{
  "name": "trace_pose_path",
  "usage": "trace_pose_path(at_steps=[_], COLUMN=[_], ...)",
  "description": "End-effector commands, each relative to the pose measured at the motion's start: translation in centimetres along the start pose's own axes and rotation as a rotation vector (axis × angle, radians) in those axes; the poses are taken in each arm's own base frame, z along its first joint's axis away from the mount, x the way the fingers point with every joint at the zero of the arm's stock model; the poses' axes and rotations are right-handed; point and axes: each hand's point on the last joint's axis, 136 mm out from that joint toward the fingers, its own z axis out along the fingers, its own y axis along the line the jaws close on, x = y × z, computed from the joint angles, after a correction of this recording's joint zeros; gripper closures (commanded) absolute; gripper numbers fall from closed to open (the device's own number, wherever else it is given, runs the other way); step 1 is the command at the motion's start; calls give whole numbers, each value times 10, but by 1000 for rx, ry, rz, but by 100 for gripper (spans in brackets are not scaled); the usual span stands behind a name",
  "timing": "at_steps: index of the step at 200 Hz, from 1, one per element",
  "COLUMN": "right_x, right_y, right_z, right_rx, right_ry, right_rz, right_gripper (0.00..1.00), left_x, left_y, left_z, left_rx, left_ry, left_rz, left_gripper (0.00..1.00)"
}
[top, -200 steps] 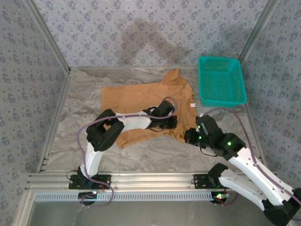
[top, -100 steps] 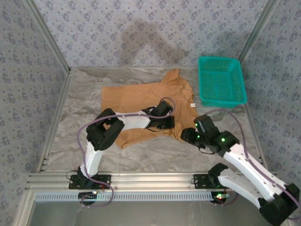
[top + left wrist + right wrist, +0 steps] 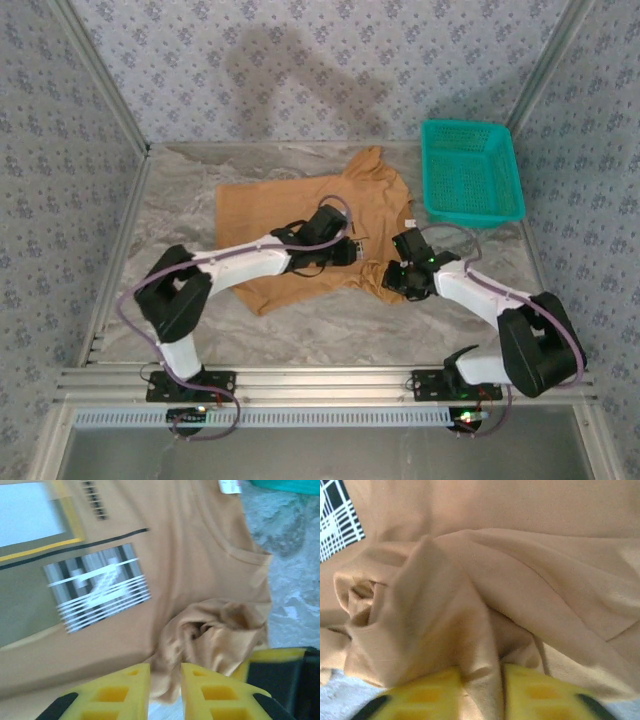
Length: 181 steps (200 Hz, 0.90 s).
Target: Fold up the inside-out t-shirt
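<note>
Caramel cloth t-shirt (image 3: 280, 205), softly crumpled

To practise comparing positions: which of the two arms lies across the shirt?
The left arm: its forearm crosses the shirt; the right arm is over bare table, touching only the shirt's edge.

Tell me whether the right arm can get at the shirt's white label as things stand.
Probably yes: the white label lies uncovered just beyond the right pincer, though that pincer is pinching a fold of the t-shirt.
</note>
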Motion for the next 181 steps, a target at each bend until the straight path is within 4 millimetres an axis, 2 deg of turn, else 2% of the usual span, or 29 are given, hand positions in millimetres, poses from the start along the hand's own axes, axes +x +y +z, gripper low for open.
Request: trace_pose_path(at_steps=[1, 5, 29, 43, 55, 87, 125, 181], right_x=[-12, -12, -11, -11, -9, 3, 6, -2], right_y=[18, 18, 21, 24, 23, 7, 2, 5], right_z=[-8, -11, -40, -61, -73, -85, -78, -72], right_rx=[-60, -59, -71, -108, -132, -143, -148, -134], right_ry=[-26, -24, -53, -86, -117, -135, -120, -116], right_rz=[-33, -37, -72, -88, -87, -43, -18, -24], right_gripper=[97, 100, 100, 100, 100, 100, 100, 100], left_x=[9, 11, 32, 46, 57, 77, 87, 90], left_y=[62, 72, 127, 152, 164, 176, 191, 187], left_z=[-41, -49, -93, -108, -114, -115, -105, -91], left_rx=[-175, -198, -307, -335, -334, -354, -439, -486], left_ry=[5, 2, 1, 5, 13, 71, 141, 193], left_rz=[-21, -25, -70, -104, -118, -108, -93, -27], left_gripper=[77, 76, 73, 70, 67, 63, 62, 61])
